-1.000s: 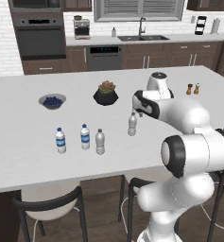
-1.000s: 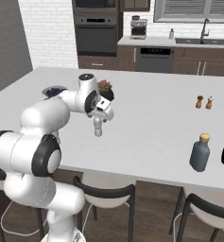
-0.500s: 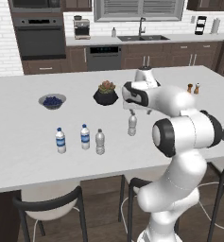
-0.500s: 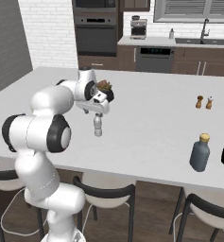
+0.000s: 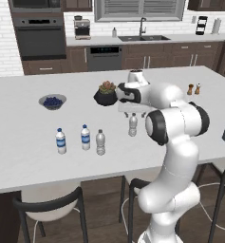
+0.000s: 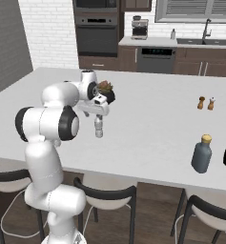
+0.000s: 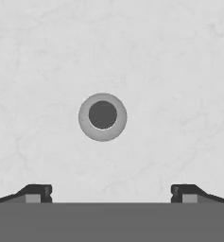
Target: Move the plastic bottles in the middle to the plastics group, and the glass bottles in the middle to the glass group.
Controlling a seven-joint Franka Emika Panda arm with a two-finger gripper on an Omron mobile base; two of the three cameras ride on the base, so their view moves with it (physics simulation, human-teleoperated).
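A small clear bottle [image 5: 133, 125] with a dark grey cap and no label stands upright on the white bench [image 5: 28, 142], directly below the jaws. In the hand view it [image 7: 102, 116] shows from straight above as a grey ring with a dark centre, ahead of the two fingertips and roughly midway between them, touching neither. The gripper [image 5: 133, 114] points straight down over its cap with the jaws spread wide and released, holding nothing; in the right base view the gripper [image 6: 99, 117] hangs just above the same bottle [image 6: 98, 129].

A second clear unlabelled bottle [image 5: 100, 142] stands to the left of the jaws in the left base view, nearer the front edge of the bench. Just beside it, farther from the jaws, stand two water bottles with blue labels [image 5: 85, 137] and blue caps, side by side in a short row.

Beyond the jaws, close behind the wrist, sits a dark pot with a plant [image 5: 106, 93]. Farther left lies a bowl of blue berries [image 5: 52, 101]. Well apart on the other side of the jaws stand two small brown shakers [image 6: 206, 103], and nearer the front edge a taller slate-blue bottle with a yellowish cap [image 6: 201, 153], upright.
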